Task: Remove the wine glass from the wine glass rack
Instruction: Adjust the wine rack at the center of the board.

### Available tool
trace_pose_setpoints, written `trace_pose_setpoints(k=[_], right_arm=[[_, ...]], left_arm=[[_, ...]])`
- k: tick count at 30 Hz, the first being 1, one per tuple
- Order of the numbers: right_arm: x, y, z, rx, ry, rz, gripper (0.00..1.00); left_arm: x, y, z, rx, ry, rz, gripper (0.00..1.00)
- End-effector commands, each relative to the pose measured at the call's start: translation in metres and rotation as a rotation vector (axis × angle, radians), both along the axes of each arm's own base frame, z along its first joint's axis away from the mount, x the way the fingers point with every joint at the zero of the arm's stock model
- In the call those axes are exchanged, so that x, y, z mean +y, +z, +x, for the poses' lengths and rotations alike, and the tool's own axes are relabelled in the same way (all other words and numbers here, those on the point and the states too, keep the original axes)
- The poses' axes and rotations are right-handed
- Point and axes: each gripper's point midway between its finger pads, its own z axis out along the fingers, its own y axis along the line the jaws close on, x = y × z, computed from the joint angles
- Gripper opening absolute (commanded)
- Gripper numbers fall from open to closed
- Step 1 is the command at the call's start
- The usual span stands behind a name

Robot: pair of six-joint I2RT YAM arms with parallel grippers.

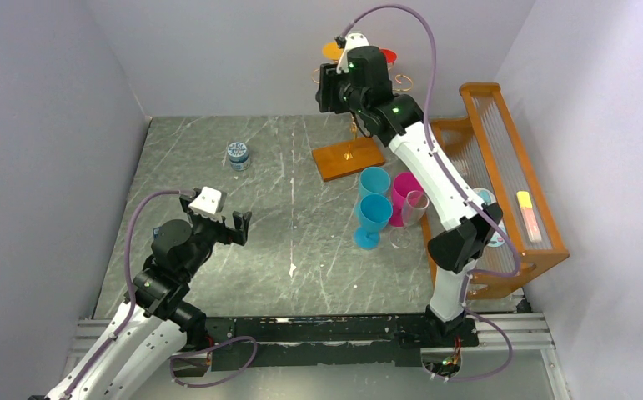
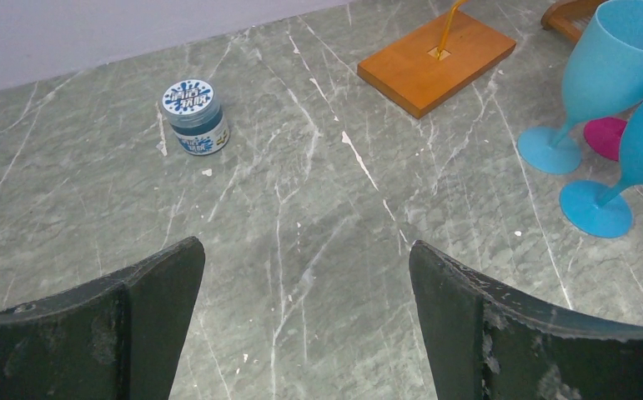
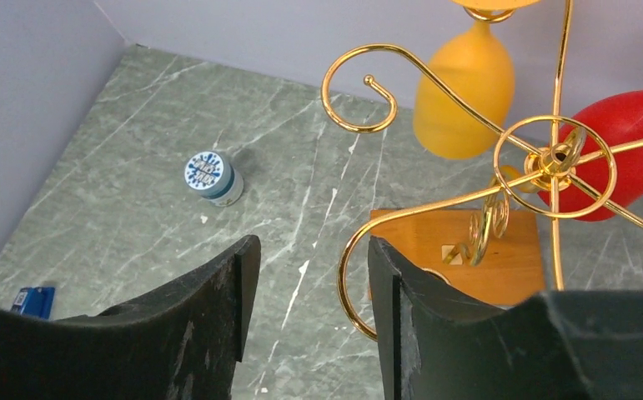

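Looks like the approach: right gripper [image 3: 311, 271], fingers parted and empty, hovers beside the gold rack [image 3: 551, 158], orange glass [image 3: 465, 92] hanging upper right in its view, so next it lines up there, while left gripper [image 2: 305, 262] idles spread.

Surface: grey-green marble-patterned table top [image 1: 301, 250], marked with white flecks and streaks.

A small round jar with a blue-and-white printed lid [image 1: 238, 155] stands upright at far left, well apart from other items.

Right of centre are two light-blue plastic goblets, both upright and close together: the farther blue goblet [image 1: 374, 182] and the nearer blue goblet [image 1: 375, 212]. A magenta plastic goblet [image 1: 403, 190] stands just beside them, and a clear stemmed glass [image 1: 414, 208] overlaps it in view.

A large orange wooden frame with clear rods [image 1: 551, 242] stands along the right edge, with a yellow-and-pink stick-shaped item [image 1: 528, 212] lying on its ledge.

A small flat blue object [image 3: 32, 300] lies by the left wall; its identity is unclear.
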Motion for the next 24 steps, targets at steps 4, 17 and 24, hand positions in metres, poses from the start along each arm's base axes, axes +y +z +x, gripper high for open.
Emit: trace_pose_setpoints(k=[4,17,24], right_arm=[[0.001,-0.016,-0.002,0.051,0.053,-0.095,0.49],[0.006,-0.029,0.002,0.066,0.061,-0.154,0.39],[0.016,-0.025,0.003,0.047,0.085,-0.145,0.16]], left_arm=[[0.002,0.011,-0.001,-0.018,0.003,-0.007,0.97],[0.002,0.011,0.000,-0.015,0.004,-0.005,0.97],[0.003,0.012,0.000,-0.018,0.012,-0.006,0.97]])
